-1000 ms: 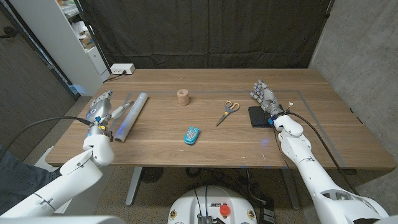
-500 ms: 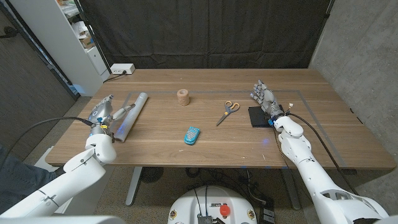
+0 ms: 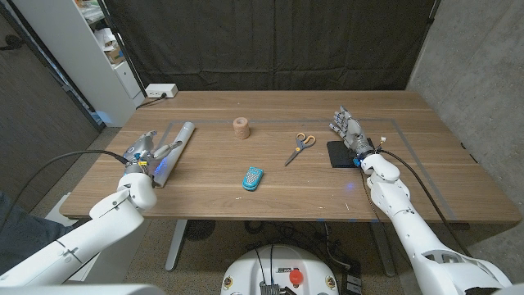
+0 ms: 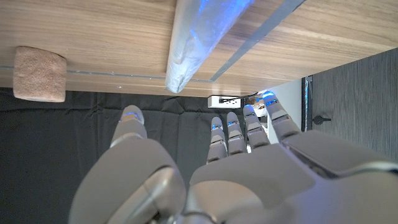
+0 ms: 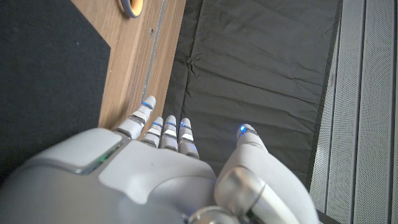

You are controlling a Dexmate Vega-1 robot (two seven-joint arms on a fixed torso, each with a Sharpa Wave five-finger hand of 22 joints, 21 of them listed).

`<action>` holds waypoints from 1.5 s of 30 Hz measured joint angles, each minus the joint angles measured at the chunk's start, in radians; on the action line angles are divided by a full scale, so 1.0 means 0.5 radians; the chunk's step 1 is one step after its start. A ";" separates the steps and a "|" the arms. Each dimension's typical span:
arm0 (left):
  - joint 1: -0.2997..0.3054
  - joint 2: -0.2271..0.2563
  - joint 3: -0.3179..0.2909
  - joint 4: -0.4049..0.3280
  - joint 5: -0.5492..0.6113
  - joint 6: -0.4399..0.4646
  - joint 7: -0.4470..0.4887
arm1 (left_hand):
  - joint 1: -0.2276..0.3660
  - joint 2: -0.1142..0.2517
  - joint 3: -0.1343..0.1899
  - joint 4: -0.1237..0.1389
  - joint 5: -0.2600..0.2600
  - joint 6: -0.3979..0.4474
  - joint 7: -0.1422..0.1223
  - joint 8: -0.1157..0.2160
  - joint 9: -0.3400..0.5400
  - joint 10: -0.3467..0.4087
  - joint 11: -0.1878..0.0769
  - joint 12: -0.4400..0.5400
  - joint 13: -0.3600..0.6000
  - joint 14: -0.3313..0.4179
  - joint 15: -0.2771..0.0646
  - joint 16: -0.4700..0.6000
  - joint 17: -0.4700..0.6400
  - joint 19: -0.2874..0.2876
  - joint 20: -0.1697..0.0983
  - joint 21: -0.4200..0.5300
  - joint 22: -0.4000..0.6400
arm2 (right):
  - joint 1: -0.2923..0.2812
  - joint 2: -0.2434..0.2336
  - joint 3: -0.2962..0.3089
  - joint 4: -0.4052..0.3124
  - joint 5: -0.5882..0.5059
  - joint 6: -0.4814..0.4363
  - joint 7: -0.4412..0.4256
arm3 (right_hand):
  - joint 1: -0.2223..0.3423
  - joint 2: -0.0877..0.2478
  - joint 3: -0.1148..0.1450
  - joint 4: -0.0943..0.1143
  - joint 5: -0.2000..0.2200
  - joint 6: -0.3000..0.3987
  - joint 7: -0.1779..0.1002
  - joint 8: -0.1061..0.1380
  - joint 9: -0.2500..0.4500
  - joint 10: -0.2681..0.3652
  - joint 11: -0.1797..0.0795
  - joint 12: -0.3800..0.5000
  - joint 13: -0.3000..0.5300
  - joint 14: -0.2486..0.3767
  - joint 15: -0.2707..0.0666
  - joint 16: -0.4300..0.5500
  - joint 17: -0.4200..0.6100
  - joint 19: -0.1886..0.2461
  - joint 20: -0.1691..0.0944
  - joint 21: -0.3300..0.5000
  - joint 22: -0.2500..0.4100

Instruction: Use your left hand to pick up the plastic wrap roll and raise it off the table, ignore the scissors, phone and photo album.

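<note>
The plastic wrap roll [image 3: 172, 151] is a long clear tube lying on the table at the left, its far end pointing away from me. My left hand [image 3: 144, 151] hovers just left of the roll with fingers apart, holding nothing. From the left wrist view the roll [image 4: 202, 37] lies just beyond the spread fingertips [image 4: 231, 121] of my left hand [image 4: 205, 174]. My right hand [image 3: 349, 129] stands at the right side of the table over the black photo album [image 3: 342, 152], fingers apart and empty.
Orange-handled scissors [image 3: 300, 147] lie right of centre. A teal phone [image 3: 253, 178] sits near the middle front. A small cork-coloured cylinder [image 3: 240, 127] stands behind the centre, also seen as the cylinder [image 4: 39, 73] in the left wrist view. A white shelf [image 3: 98, 49] stands at the far left.
My left hand has moved down a little, still beside the roll. The roll, right hand and other objects have not moved.
</note>
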 measured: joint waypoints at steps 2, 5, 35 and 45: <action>-0.016 0.009 0.017 -0.005 -0.003 0.019 -0.010 | 0.000 0.000 0.000 0.000 0.008 0.000 0.000 0.008 0.000 0.000 0.000 0.000 0.004 0.000 0.000 0.000 0.000 0.012 -0.007 0.000 0.000 | 0.000 0.000 0.002 0.002 0.001 0.003 0.002 | 0.000 0.000 0.000 0.000 0.000 0.000 0.000 0.000 0.000 0.000 0.000 0.000 0.000 0.000 0.000 0.000 0.000 0.000 0.000 0.000 0.000; -0.056 0.027 0.058 -0.014 -0.009 0.061 -0.031 | 0.010 0.011 0.000 0.000 0.008 0.011 0.011 0.008 0.000 0.000 0.000 0.000 0.009 0.000 0.000 0.000 0.000 0.020 -0.001 0.000 0.000 | 0.000 0.000 0.006 0.012 0.005 0.011 0.007 | 0.000 0.000 0.000 0.000 0.000 0.000 0.000 0.000 0.000 0.000 0.000 0.000 0.000 0.000 0.000 0.000 0.000 0.000 0.000 0.000 0.000; -0.282 0.074 0.321 0.059 -0.084 0.211 -0.128 | 0.183 0.062 0.006 -0.006 0.033 0.117 -0.004 0.008 0.000 0.093 -0.050 0.037 0.018 0.112 0.031 0.014 -0.001 0.095 0.003 0.000 0.000 | 0.003 0.009 0.028 0.079 0.014 0.036 0.026 | 0.000 0.000 -0.009 -0.008 0.000 0.000 0.000 0.000 0.000 0.000 0.000 0.000 0.000 0.000 0.000 0.000 0.000 0.022 0.007 -0.015 0.000; -0.312 0.078 0.354 0.067 -0.117 0.247 -0.136 | 0.204 0.075 0.006 -0.006 0.033 0.143 0.000 0.023 -0.001 0.125 -0.061 0.046 0.018 0.142 0.034 0.014 -0.001 0.124 0.010 0.000 -0.001 | 0.021 0.018 0.030 0.123 0.014 0.043 0.036 | 0.000 0.000 -0.009 -0.008 0.000 0.000 0.000 0.000 0.000 0.000 0.000 0.000 0.000 0.011 0.011 0.000 0.000 0.022 0.007 -0.031 0.000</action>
